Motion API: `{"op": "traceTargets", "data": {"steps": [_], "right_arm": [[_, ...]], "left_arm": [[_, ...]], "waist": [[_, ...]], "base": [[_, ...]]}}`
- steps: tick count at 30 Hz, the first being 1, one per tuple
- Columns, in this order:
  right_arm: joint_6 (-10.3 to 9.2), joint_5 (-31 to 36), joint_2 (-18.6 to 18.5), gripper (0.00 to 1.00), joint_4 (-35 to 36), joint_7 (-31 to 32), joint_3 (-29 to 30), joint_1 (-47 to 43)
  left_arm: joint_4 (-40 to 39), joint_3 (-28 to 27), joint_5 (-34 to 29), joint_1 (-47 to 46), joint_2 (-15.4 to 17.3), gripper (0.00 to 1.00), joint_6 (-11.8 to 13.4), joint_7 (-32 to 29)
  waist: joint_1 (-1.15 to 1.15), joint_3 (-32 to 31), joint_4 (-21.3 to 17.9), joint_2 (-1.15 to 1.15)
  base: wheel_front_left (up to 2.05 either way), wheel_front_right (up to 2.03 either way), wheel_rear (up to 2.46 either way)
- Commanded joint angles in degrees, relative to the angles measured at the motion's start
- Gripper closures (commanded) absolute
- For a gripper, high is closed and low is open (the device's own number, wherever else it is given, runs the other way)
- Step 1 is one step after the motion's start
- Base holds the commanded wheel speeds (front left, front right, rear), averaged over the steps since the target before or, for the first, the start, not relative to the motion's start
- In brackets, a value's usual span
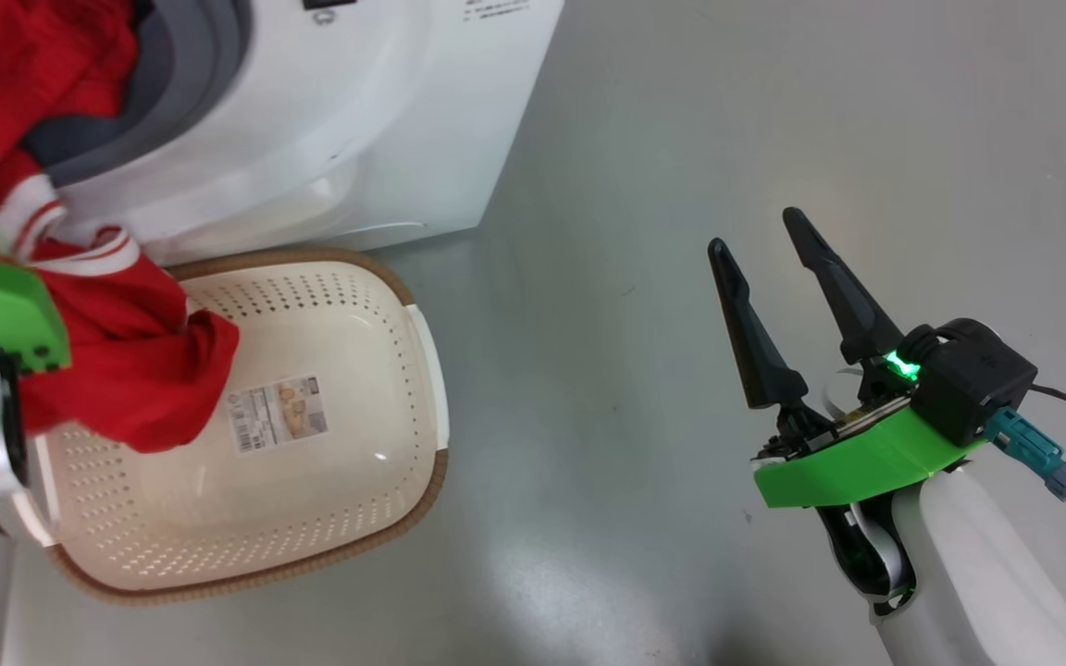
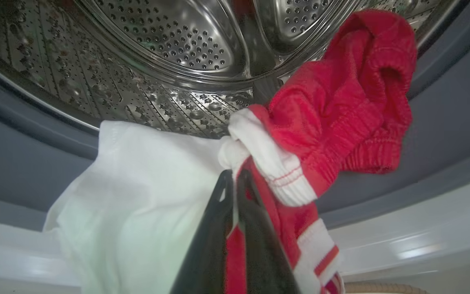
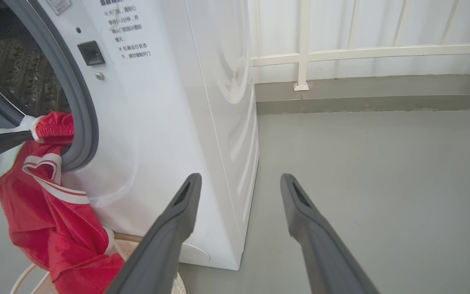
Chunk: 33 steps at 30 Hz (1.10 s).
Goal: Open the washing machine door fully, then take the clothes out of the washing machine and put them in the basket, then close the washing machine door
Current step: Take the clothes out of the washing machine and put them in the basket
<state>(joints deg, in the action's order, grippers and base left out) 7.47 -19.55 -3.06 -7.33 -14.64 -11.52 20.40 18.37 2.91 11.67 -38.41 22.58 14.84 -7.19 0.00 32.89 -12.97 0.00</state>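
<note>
Fingers of your left gripper (image 2: 233, 173) are pressed together on the clothes (image 2: 333, 106), pinching red fabric and a white cuff at the mouth of the washing machine (image 1: 357, 120). A white cloth (image 2: 137, 192) hangs just beside that pinch and touches it; you cannot tell whether it is caught in the grip as well. Your right gripper (image 1: 755, 231) holds nothing, its jaws spread wide over bare floor (image 1: 681, 139), well apart from the machine and the load.

The red bundle spills from the steel drum (image 2: 178, 49) over the grey rubber ring (image 2: 455, 114) and drapes down the white front. Its lower end hangs over the left side of the basket (image 1: 403, 370). The basket sits on the floor close against the machine's foot, with a paper label (image 1: 278, 413) on its bottom.

To the machine's right, the floor runs open to a white railing (image 3: 341, 53).
</note>
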Motion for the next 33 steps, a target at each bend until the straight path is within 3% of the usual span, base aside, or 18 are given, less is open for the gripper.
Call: {"op": "traceTargets", "data": {"steps": [1,10,22,33], "right_arm": [[0.02,0.75,0.18,0.0,1.37,-0.36,-0.65,-0.29],[0.02,1.49,0.18,0.0,1.29,-0.36,-0.24,-0.92],[0.02,1.5,0.18,0.0,1.21,-0.36,-0.34,-1.59],[0.02,0.78,0.18,0.0,1.2,-0.36,-0.63,-1.58]], "left_arm": [[-2.27,-2.05,0.07,1.08,2.24,1.0,0.45,0.96],[-10.18,-2.35,-0.32,6.89,0.59,1.0,2.93,6.87],[-19.31,-0.13,0.12,16.38,-2.99,1.0,5.42,5.81],[-13.53,1.74,5.33,20.7,-7.23,1.0,3.48,4.88]], "waist": [[0.0,-0.34,0.46,0.0],[0.0,-1.6,1.91,0.0],[0.0,-2.93,2.24,0.0],[0.0,-2.88,2.07,0.0]], "base": [[0.0,0.0,0.0],[0.0,0.0,0.0],[0.0,0.0,0.0],[0.0,0.0,0.0]]}}
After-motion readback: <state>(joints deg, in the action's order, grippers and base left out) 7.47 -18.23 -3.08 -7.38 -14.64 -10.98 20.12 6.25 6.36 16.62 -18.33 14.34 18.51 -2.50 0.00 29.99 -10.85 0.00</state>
